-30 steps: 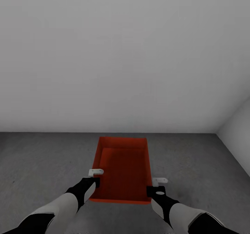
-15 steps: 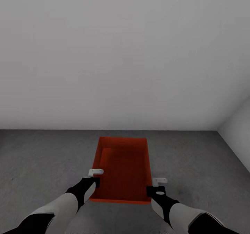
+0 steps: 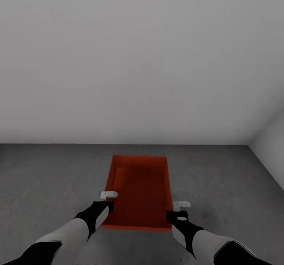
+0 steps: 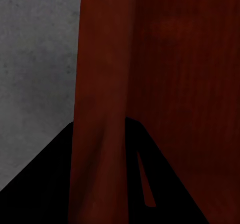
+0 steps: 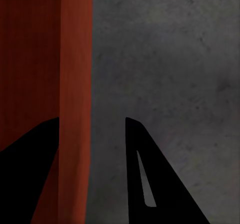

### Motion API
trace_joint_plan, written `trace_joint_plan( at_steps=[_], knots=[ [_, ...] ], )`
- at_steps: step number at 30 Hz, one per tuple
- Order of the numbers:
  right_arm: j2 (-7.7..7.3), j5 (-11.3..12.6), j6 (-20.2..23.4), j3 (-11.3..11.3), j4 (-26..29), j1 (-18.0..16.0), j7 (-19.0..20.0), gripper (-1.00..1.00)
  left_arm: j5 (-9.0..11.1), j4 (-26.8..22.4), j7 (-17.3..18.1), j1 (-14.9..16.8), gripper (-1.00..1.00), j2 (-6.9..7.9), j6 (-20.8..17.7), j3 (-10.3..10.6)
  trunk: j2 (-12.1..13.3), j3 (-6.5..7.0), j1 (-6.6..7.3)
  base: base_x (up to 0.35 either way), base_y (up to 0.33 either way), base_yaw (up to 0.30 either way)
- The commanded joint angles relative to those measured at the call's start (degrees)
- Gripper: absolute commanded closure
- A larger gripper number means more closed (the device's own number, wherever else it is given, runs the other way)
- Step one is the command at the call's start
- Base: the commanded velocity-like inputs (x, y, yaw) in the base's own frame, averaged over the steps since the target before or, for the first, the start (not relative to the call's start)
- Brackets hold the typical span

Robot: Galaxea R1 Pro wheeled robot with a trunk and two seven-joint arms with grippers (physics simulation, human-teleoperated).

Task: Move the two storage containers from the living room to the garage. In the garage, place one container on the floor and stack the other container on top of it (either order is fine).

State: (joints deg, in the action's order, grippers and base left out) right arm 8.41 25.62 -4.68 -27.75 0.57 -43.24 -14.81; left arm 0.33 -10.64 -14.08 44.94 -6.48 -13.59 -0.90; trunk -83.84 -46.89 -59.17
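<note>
Two tools pinch one bin [image 3: 139, 192] by its long side walls: your left tool [image 3: 107, 200] is clamped on the left wall, your right tool [image 3: 179, 210] straddles the right rim, its grip unclear. Hanging between them over the concrete floor [image 3: 47, 178], the bin looks light, thin-walled and flexible, so hold low on both rims.

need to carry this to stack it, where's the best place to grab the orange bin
Take the storage container by its two long side walls near the close end, one hand per side: left hand, right hand. The walls are thin and upright, so fingers can straddle each rim from above.
</note>
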Motion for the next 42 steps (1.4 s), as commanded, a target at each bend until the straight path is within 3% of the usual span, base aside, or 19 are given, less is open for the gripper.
trace_joint_plan(
  at_steps=[1,14,42],
  knots=[
    [0.03,0.3,-0.3,-0.2,1.1,-0.1,-0.3,1.00,2.1,0.8,-0.1,0.0,1.00,-0.11,-0.1,1.5,-0.4,-0.29,-0.22,0.000,0.000,0.000],
    [0.03,0.3,-0.3,-0.2,1.1,-0.1,-0.3,1.00,2.1,0.8,-0.1,0.0,1.00,-0.11,-0.2,1.5,-5.7,-3.37,-3.08,0.000,0.000,0.000],
    [0.03,0.3,-0.3,-0.2,1.1,-0.1,-0.3,1.00,2.1,0.8,-0.1,0.0,1.00,-0.11,-0.1,1.5,-16.9,-8.44,-9.23,0.000,0.000,0.000]
  ],
)
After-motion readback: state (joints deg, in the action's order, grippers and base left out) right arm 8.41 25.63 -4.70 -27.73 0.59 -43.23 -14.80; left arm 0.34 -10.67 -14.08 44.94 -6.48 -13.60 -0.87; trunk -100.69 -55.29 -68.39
